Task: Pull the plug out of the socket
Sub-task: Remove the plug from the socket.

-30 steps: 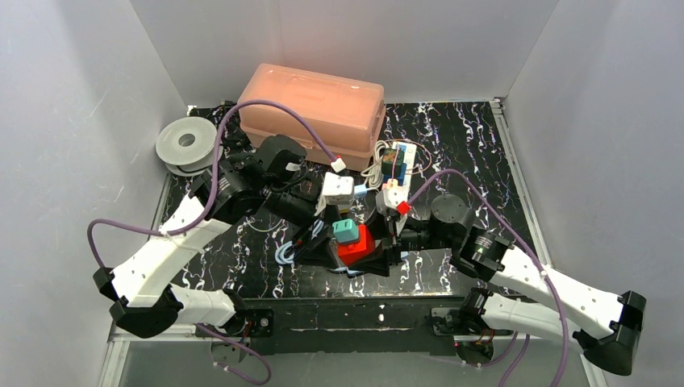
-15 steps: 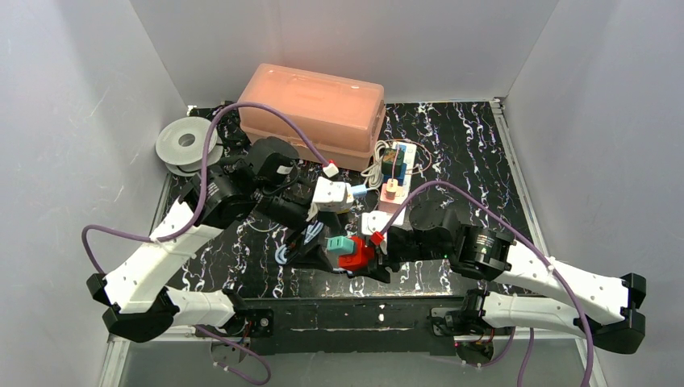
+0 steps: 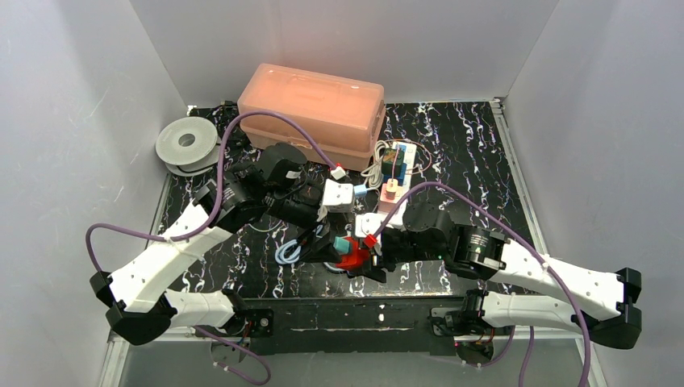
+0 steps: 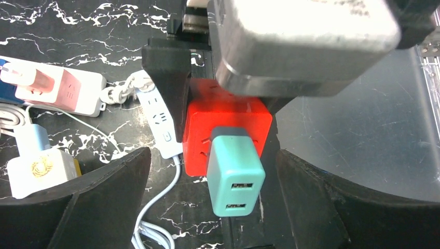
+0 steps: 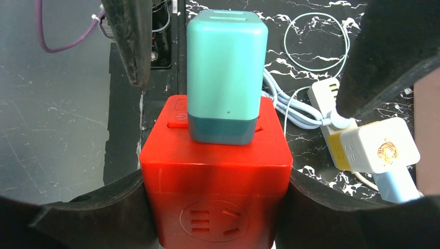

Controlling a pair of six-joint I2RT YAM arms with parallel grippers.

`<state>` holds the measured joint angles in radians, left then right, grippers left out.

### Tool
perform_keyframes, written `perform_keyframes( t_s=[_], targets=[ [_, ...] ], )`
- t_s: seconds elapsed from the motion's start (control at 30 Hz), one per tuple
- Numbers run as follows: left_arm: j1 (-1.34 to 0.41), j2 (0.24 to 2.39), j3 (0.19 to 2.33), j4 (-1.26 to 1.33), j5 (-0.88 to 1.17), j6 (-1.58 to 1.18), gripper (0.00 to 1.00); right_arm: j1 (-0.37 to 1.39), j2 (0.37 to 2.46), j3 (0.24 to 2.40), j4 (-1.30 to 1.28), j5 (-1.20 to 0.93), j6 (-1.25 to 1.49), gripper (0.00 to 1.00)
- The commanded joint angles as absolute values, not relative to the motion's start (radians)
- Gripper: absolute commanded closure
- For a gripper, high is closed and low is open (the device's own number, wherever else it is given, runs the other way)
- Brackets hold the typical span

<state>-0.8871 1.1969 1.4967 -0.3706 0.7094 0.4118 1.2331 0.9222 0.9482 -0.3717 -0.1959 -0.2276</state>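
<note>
Red socket cube (image 5: 215, 171) sits at the table's (image 3: 484, 161) six o'clock, pinched by your right gripper (image 5: 215, 207), teal plug (image 5: 225, 72) seated in it. Your left gripper (image 4: 212, 176) holds its fingers (image 4: 78, 207) spread either side of the plug.

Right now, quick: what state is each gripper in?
Left gripper: open, straddling the teal rectangular plastic plug, not touching it.
Right gripper: closed on the red plastic cube socket.
</note>
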Motion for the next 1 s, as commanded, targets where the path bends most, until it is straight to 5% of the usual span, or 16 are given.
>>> perform_keyframes(
  t_s=[0.0, 0.2, 0.37, 0.77, 0.97],
  targets=[
    [-0.899, 1.176, 1.487, -0.364, 0.737, 0.422, 0.15, 1.241, 0.927, 1.009, -0.256, -0.198, -0.220, 0.99],
    [-0.908, 1.150, 1.460, -0.369, 0.723, 0.468, 0.49, 1.240, 0.920, 0.981, -0.218, -0.171, -0.193, 0.99],
    [-0.920, 1.103, 1.417, -0.370, 0.711, 0.529, 0.52, 1.241, 0.918, 0.967, -0.198, -0.167, -0.175, 0.99],
    [-0.933, 1.103, 1.435, -0.368, 0.688, 0.542, 0.76, 1.241, 0.954, 0.957, -0.177, -0.190, -0.137, 0.99],
    [-0.939, 1.092, 1.423, -0.371, 0.680, 0.555, 0.97, 1.240, 0.960, 0.916, -0.159, -0.192, -0.116, 0.99]
  ],
)
